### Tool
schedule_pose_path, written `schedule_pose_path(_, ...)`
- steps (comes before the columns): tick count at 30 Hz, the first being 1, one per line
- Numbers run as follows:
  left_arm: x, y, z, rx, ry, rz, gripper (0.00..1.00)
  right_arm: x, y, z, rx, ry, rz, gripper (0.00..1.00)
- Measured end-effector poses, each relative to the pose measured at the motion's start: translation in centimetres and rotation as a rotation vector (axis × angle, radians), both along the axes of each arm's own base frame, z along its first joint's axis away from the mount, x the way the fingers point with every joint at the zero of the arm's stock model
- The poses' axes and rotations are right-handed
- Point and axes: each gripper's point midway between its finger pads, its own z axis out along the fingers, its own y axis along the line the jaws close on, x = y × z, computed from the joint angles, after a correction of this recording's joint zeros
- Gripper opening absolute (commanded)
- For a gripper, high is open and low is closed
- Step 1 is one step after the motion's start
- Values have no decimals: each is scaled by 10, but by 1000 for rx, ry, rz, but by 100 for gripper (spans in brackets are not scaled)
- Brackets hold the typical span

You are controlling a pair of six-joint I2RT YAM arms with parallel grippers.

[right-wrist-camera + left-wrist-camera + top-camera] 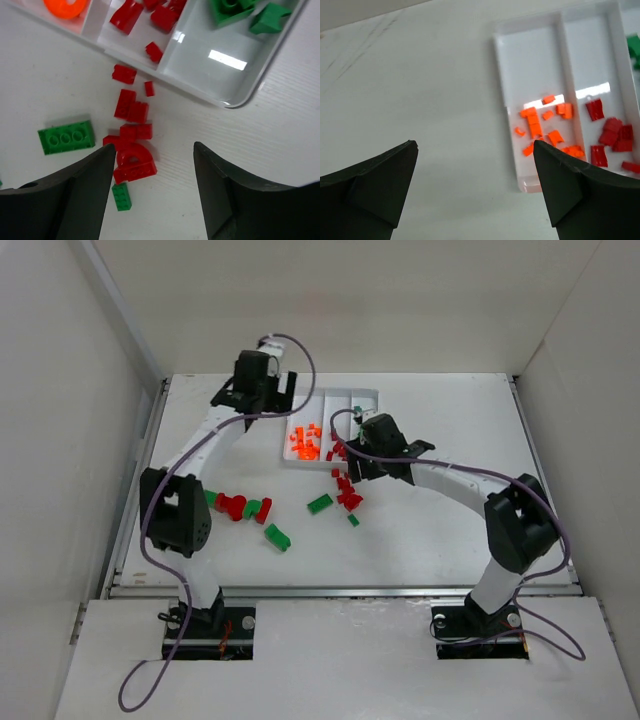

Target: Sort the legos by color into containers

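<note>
The white tray (340, 393) has three containers: orange legos (540, 125) fill the left one, red legos (612, 137) the middle one, green legos (245, 12) the right one. My left gripper (475, 145) hovers over bare table just left of the tray's far corner, open and empty. Below the tray's front edge (235, 102), my right gripper (155, 147) is open with nothing between its fingers. A loose red pile (132, 112) lies there, and its red arch brick (134, 162) sits by the left finger.
A flat green brick (66, 136) and a small green one (121, 196) lie beside the red pile. More red and green bricks (240, 507) sit by the left arm's elbow, and one green brick (277, 537) lies nearer the front. White walls enclose the table.
</note>
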Motion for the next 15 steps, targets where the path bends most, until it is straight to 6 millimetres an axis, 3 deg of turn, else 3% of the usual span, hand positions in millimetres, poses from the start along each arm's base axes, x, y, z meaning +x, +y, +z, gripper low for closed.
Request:
schedule_pose_path(2,-4,35,24,-62,-19,156,100,-5,8,-9,14,36,47,69)
schedule_pose_path(4,-7,73,40,-122,-26,283,90,-10,13,-20,19,72,81,70)
schedule_pose_path(6,-12,108,44,-148,-34,397,85,-12,17,-29,21,98,100,71)
schedule_pose_path(8,-26,126,35,-127,-25,461,84,-12,20,-32,23,111,107,71)
schedule_pose_path(12,-56,106,2,-63,39,446,84,2,38,-24,40,83,100,71)
schedule_pose_path(15,-69,88,-23,-32,88,405,84,12,59,-17,40,45,104,62)
